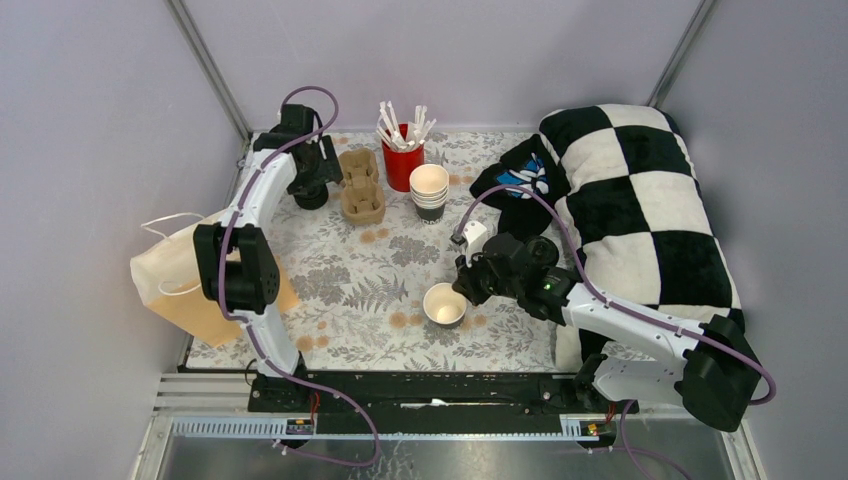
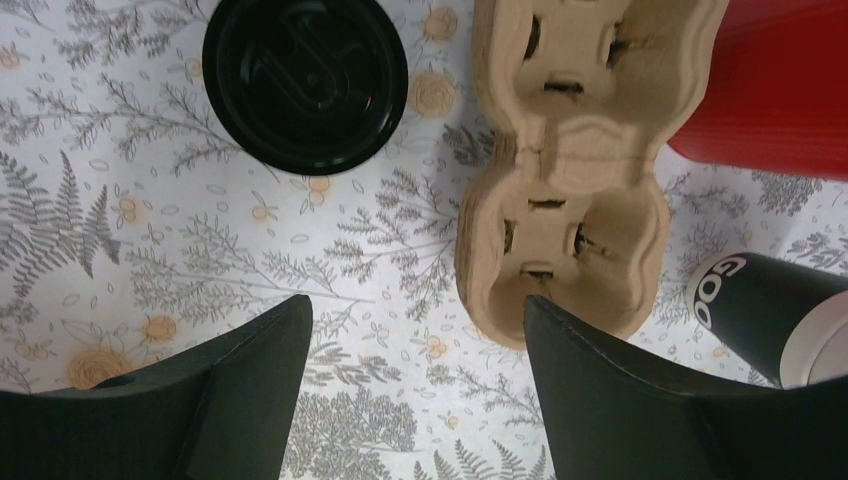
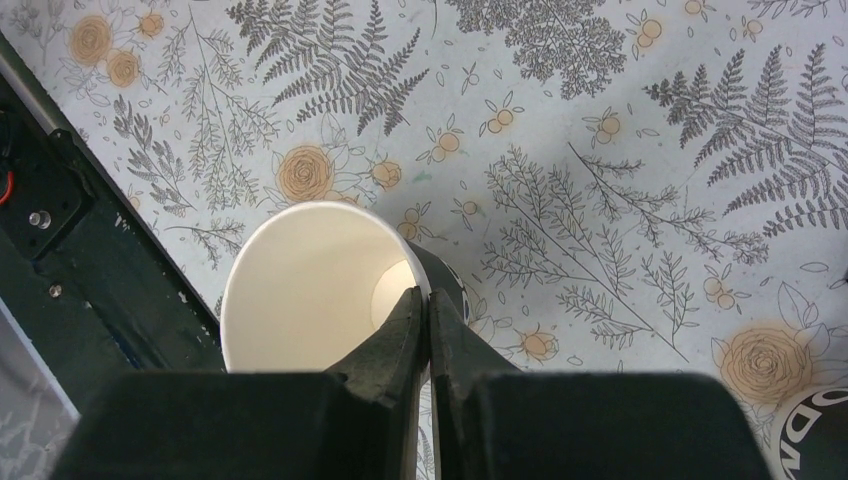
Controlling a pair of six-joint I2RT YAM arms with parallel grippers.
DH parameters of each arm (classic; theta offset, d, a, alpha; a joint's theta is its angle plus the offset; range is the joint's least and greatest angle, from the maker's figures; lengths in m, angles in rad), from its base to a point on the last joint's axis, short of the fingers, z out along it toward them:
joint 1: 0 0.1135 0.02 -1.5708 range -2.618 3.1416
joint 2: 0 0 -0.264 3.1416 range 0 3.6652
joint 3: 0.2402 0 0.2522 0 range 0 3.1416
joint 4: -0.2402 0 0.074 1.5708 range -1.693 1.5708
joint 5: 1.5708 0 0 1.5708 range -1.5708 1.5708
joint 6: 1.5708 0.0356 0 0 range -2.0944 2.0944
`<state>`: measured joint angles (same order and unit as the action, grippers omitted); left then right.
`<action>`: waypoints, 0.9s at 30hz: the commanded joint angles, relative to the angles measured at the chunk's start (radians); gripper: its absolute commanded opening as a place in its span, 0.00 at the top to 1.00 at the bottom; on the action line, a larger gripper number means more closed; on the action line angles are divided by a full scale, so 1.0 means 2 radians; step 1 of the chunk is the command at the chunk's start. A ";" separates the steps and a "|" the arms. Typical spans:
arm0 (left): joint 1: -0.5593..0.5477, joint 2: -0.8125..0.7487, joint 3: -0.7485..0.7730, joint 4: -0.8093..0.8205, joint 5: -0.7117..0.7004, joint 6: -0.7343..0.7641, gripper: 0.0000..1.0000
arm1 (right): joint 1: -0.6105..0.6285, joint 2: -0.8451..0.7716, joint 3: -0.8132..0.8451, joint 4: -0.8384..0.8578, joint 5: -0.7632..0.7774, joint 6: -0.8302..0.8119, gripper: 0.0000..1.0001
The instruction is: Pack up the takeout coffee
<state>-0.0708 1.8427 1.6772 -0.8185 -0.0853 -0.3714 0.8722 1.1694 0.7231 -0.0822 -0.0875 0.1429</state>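
Loose lid (image 2: 305, 80), shown from above as a round black disc, lies on the floral tablecloth (image 1: 350, 280) at the far left. There is no cup body under the lid, so the lid is not seated on a cup. Just beside it lies the moulded cardboard carrier (image 2: 575, 170), both wells vacant, with the red cup (image 2: 780, 90) and the stack of cups (image 1: 430, 190) beyond. The left gripper (image 2: 415, 305) hangs over this group with its jaws spread wide and nothing between them. The lid sits ahead of the gap and to one side, and one finger overlaps the carrier's edge. A straight descent from here would likely miss the lid, or nudge the carrier. Near the table's front, the right gripper (image 3: 425, 320) is pinched tight on one wall of the lidless cup (image 3: 300, 295). So thin a one-sided hold may let that cup swing, slip or buckle. The paper bag (image 1: 180, 280) lies well apart at the left edge.
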 commanded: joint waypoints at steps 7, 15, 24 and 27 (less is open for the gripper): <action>0.009 0.086 0.105 -0.017 -0.044 0.043 0.28 | 0.004 -0.015 -0.007 0.048 0.011 -0.005 0.86; 0.009 0.137 0.145 -0.023 -0.038 0.051 0.37 | 0.004 -0.029 0.001 0.018 0.023 0.001 0.69; 0.013 0.171 0.164 -0.019 -0.038 0.056 0.49 | 0.004 -0.029 0.038 -0.025 0.064 0.016 0.44; 0.015 0.183 0.174 -0.019 -0.038 0.058 0.52 | 0.004 -0.034 0.051 -0.042 0.078 0.019 0.38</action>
<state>-0.0559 2.1845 1.9625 -0.8719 -0.1440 -0.2741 0.8726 1.1328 0.7570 -0.1310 0.0006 0.1650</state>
